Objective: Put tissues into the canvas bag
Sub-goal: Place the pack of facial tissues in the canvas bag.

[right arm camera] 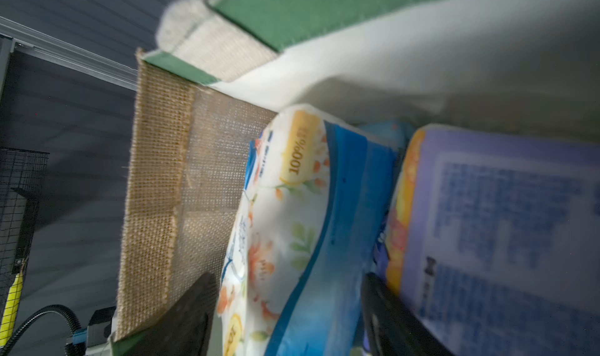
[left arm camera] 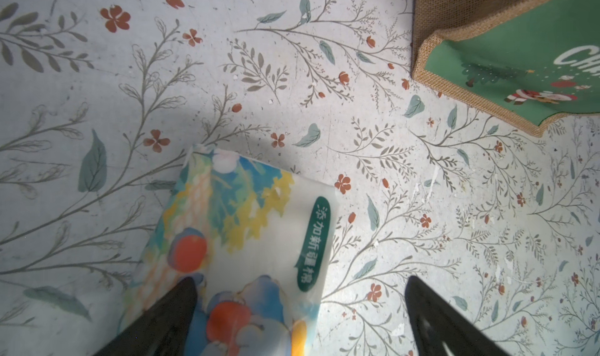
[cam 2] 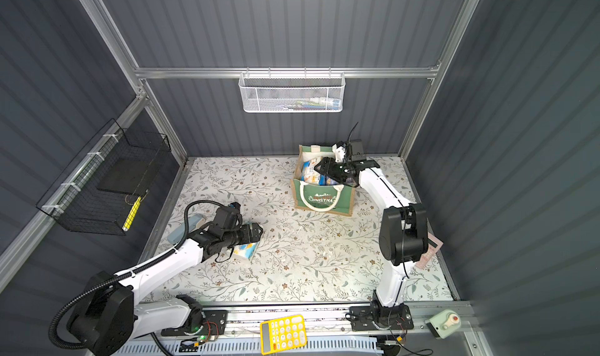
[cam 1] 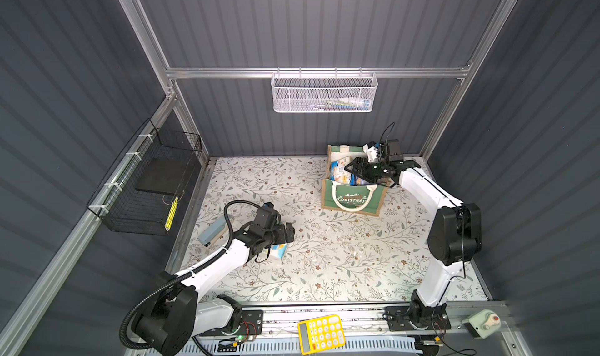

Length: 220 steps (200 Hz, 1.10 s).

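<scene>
Already the canvas bag [cam 1: 352, 199], at the back of the table [cam 1: 341, 266] just right of centre, holds several tissues. In the right wrist view a white-blue-orange pack [right arm camera: 292, 208] stands on edge beside a lavender pack [right arm camera: 503, 224], both near the rim. The right pincer [right arm camera: 289, 276] hangs in the bag's mouth with a finger on either side of the white-blue-orange pack. The fingers are blurred, but they are opening to let it go.

Two tissues lie outside: a cartoon-printed pack [left arm camera: 246, 234] under the left pincer [left arm camera: 302, 279], and a light blue pack [cam 1: 213, 231] at the table's left edge. The left pincer is spread wide and grasps nothing, one finger above the pack, the other above bare table.

My judgement of the risks: closing from this off-centre stance would catch only a corner, and the glossy wrap would slip. Lifting the right pincer with a finger dragging film could pull a pack out. The packs are soft, pillowy bricks. The bag is boxy, with coarse jute sides and cream lining, and its limp walls may fold inward.
</scene>
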Each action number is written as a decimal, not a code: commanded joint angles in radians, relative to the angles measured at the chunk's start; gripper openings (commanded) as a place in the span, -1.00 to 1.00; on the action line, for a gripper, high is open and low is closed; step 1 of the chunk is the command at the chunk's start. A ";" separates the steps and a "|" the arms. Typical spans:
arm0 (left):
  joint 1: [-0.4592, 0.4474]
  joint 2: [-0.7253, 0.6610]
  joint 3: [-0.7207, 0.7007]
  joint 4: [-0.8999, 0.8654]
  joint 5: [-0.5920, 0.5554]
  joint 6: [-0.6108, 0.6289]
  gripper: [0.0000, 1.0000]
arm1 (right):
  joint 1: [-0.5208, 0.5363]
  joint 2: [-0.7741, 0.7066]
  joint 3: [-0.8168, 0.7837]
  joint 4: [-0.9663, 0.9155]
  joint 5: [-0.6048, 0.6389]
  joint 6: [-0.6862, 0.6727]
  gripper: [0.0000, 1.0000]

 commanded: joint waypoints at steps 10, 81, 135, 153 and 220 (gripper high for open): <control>0.004 0.035 -0.013 0.027 0.052 0.013 1.00 | -0.004 -0.119 -0.040 0.051 0.036 -0.031 0.56; 0.004 -0.043 0.036 -0.083 -0.061 0.035 1.00 | -0.003 -0.408 -0.258 0.150 0.065 -0.057 0.77; 0.016 -0.023 0.047 -0.143 -0.141 0.070 0.99 | -0.004 -0.614 -0.497 0.263 0.082 -0.093 0.88; 0.019 0.016 0.035 -0.114 -0.122 0.071 0.99 | -0.004 -0.668 -0.550 0.275 0.090 -0.104 0.92; 0.019 0.080 0.021 0.028 0.132 0.074 0.98 | -0.038 -0.865 -0.739 0.266 0.134 -0.112 0.98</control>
